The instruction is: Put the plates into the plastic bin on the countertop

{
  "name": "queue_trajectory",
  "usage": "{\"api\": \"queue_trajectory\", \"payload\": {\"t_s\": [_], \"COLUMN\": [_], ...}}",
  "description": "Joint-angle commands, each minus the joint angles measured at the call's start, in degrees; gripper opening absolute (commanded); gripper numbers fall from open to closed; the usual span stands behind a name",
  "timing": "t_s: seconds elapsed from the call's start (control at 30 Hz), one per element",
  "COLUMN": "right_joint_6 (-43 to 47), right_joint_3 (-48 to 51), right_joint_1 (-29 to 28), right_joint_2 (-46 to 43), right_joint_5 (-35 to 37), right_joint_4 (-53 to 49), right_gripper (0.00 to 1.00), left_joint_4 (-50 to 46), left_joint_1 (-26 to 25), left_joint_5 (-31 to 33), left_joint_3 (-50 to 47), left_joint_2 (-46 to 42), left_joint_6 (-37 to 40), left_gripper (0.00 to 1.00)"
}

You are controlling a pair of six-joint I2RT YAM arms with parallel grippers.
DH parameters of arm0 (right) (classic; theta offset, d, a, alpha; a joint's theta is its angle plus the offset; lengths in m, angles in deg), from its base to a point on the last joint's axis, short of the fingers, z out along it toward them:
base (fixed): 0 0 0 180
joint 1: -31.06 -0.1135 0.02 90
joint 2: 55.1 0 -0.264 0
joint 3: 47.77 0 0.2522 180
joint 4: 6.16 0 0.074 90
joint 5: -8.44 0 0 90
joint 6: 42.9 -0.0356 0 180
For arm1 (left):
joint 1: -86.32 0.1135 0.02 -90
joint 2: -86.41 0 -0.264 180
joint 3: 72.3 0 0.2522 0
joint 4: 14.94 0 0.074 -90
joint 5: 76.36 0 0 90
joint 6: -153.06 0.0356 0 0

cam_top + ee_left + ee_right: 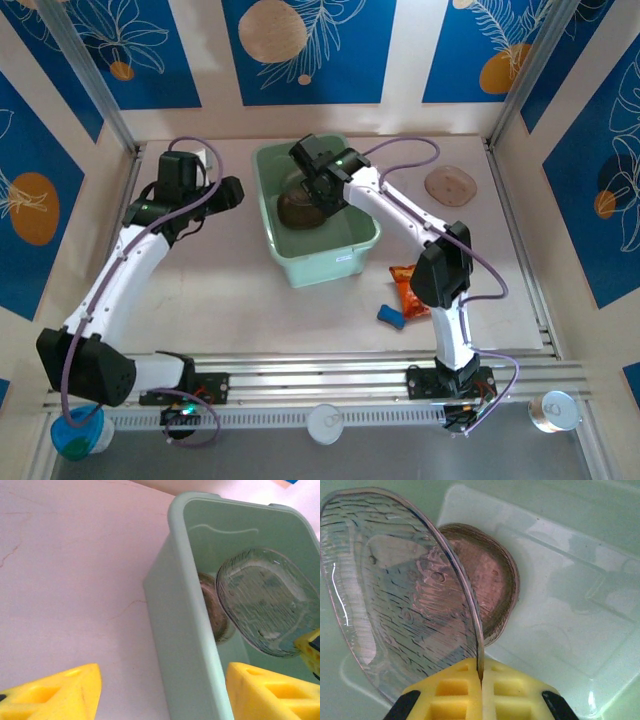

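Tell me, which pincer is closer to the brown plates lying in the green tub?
Right. The right pincer hangs inside the tub just above the brown plates, shut on a clear plate; the left pincer sits open outside the tub's left wall.

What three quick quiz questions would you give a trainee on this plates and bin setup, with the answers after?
1. True or false: the right gripper is shut on the edge of a clear plate above the brown plates in the plastic bin.
2. Where does the lone plate on the countertop lie? A: right of the bin. B: left of the bin. C: on the near side of the bin.
3. Fill in: the left gripper, beside the bin's left wall, stands ____.
Key: 1 true; 2 A; 3 open.
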Motion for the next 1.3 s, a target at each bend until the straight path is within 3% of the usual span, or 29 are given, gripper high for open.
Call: {"api": "queue_trajectory", "payload": {"t_s": [0.0,0.6,0.8,1.27], "right_joint_6": [-5.2,-12.7,-15.7,-10.1], "right_joint_3": [-3.7,-12.8,-14.3,-15.0], "right_joint_1": [-0.3,-0.1,0.2,-0.8], "right_joint_2": [3.0,17.4,21.5,18.8], "right_joint_5": [1.7,-1.2,-5.7,0.5], "right_joint_4": [-3.3,-6.6,-5.1,-2.9], "right_gripper": [0.0,0.0,0.02,0.75], "left_joint_4": [-1.8,-1.8,-1.6,-0.1], "left_joint_1": [1.4,4.5,4.9,4.9], "left_joint_5": [-3.3,-6.0,-6.6,-8.9], "left_joint_3": [2.0,1.1,0.0,-1.2], "left_joint_2": [1.5,5.1,5.2,4.9], "left_joint_6": [2.8,4.0,3.8,1.8], "left_gripper": [0.67,0.68,0.68,0.68]}}
